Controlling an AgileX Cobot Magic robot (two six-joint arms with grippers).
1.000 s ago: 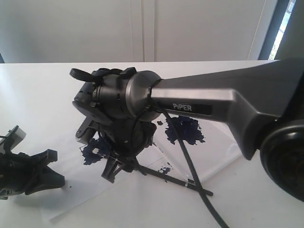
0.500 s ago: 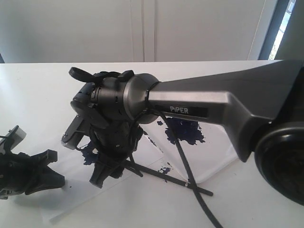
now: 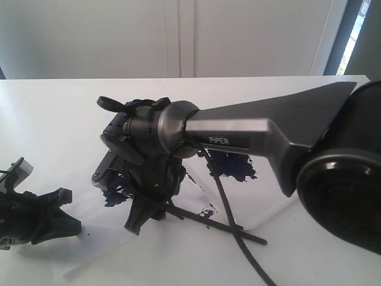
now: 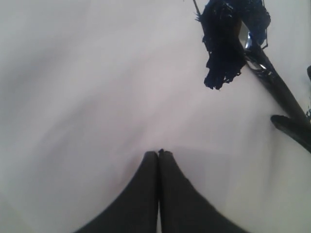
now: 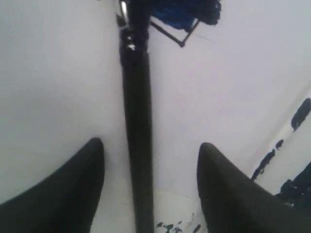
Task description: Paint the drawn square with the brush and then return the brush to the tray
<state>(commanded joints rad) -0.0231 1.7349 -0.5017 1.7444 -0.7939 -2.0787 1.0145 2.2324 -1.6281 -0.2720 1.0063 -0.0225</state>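
Right gripper (image 5: 150,144): jaws released, straddling the long slim black-handled paintbrush (image 5: 137,97), clear of both. Blue-smeared pen-drawn square (image 5: 187,14) just ahead, by the bristle end. Left gripper (image 4: 159,153): jaws clenched together.

The right arm's wrist (image 3: 156,134) covers most of the drawn square (image 3: 114,196), the tip of the brush (image 3: 220,221) and the far-left part of the tray (image 3: 271,193). The left gripper (image 3: 66,210) runs off the exterior view's left edge. The right wrist view is blurred.

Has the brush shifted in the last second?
No. The brush lies where it did, its handle end at the same spot past the tray's corner.
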